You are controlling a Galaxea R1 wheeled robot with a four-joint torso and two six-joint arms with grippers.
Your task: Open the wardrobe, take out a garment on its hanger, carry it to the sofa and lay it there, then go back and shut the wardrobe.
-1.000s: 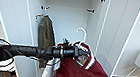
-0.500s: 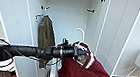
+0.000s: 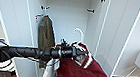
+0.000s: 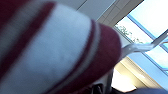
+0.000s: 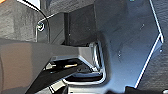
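White wardrobe (image 3: 111, 33) stands open w/ smooth flat doors; maroon varsity jacket (image 3: 82, 70), knit striped collar, hangs off thin white hanger (image 3: 79, 33) just in front of it, held up by left end effector (image 3: 80, 52), clamped near the hanger neck. Risk: soft fabric slipping off hanger, or sleeve snagging the olive-brown jacket (image 3: 45, 34) still inside. Right end effector: can't tell.

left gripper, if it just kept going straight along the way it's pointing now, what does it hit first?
The left gripper points across toward the wardrobe's right side, already at the maroon jacket by its hanger. Straight on, it would likely meet the open right door first, though depth is unclear.
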